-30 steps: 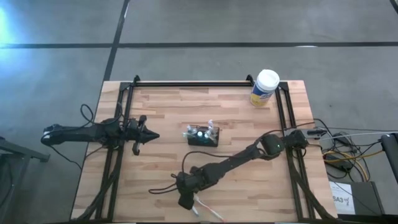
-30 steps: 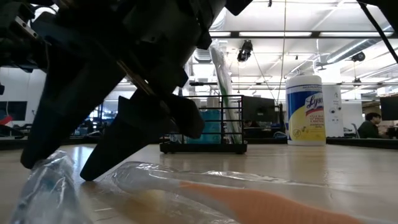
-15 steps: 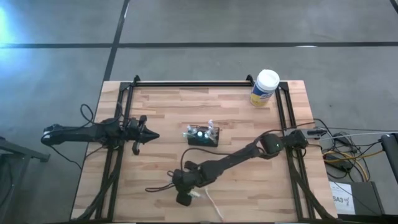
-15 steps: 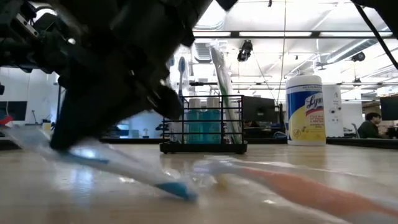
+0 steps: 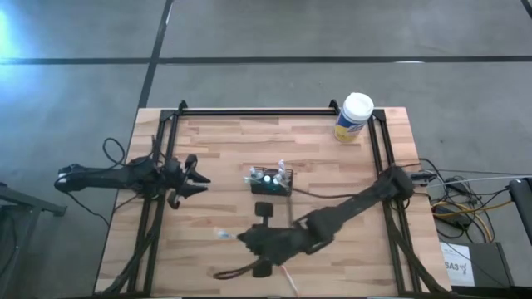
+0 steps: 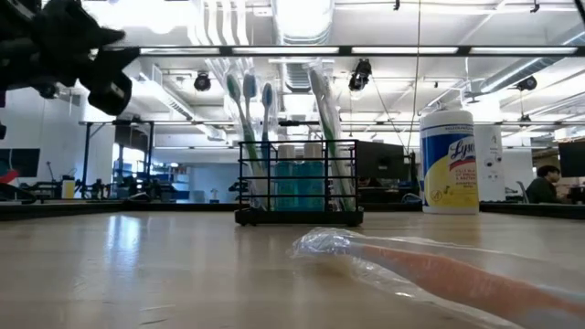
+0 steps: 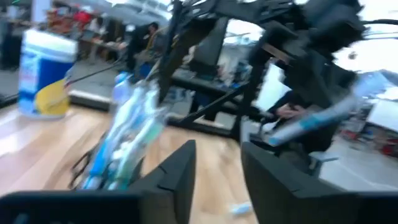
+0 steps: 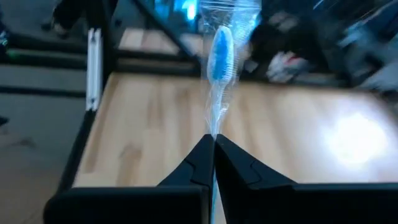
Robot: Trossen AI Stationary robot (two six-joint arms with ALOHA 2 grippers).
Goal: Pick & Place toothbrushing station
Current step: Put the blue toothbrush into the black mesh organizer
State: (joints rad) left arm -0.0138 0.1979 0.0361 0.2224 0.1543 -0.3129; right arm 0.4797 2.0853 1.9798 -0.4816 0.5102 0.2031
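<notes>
We're over a pale wood-plank table (image 5: 216,158), with an open office hall behind; the black wire-mesh basket (image 5: 272,181) stands mid-table holding toothbrushes; a wipes canister (image 5: 353,117) sits at the far right corner; right gripper (image 8: 214,148) is pinched onto a blue wrapped toothbrush (image 8: 220,62) near the front edge; left gripper (image 7: 217,163) hangs parted at the left, empty; an orange wrapped toothbrush (image 6: 439,274) blurs out up close.

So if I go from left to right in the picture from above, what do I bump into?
Left pincer → black basket with toothbrushes → yellow canister at the back. The right pincer sits low in front, so I left it out.
</notes>
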